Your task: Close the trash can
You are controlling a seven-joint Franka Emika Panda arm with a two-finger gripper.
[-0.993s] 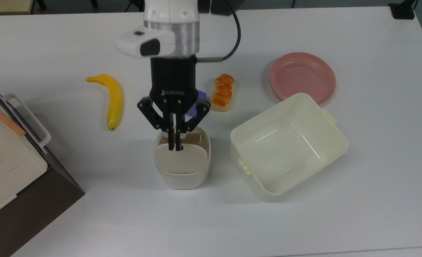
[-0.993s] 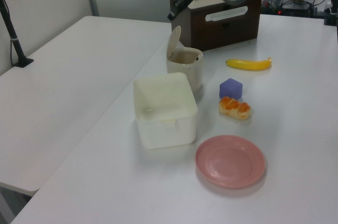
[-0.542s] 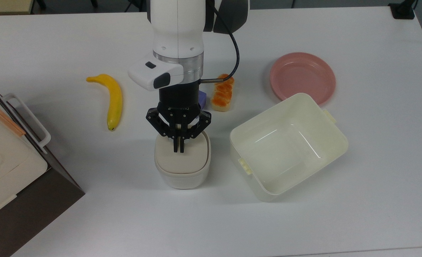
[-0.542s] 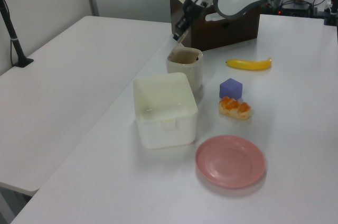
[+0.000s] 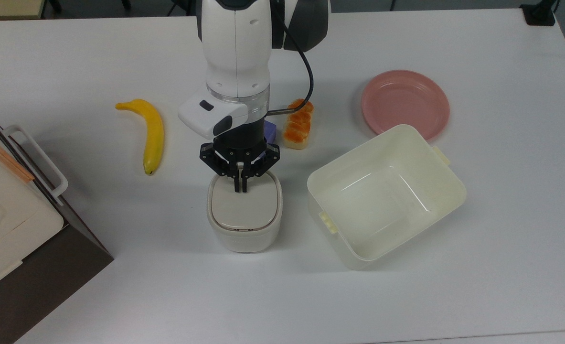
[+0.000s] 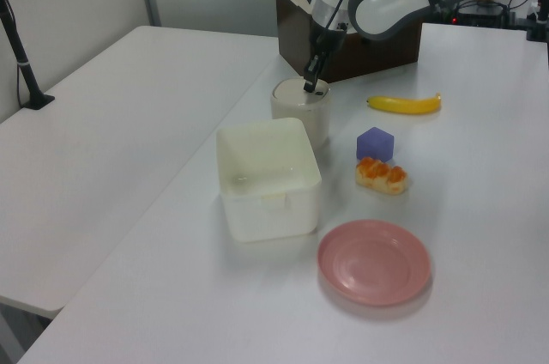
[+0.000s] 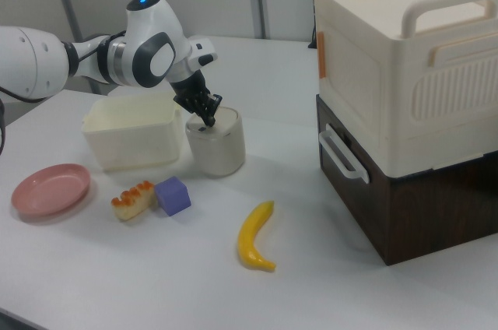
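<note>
Now gripper [image 5: 241, 190] on trash can [image 5: 244, 212] lid

Occlusions and cropped items

We find the purple cube [image 5: 270, 129] largely hidden behind the arm; the stacked boxes [image 5: 5, 210] are cropped at the top view's left.

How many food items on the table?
2: a banana at the top view's left of the trash can, and an orange-topped food piece beyond it, beside the purple block. The arm may hide others.

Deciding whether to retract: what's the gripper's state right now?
Gripper: shut, holding nothing, fingertips pressed on the trash can lid, which lies flat.
</note>
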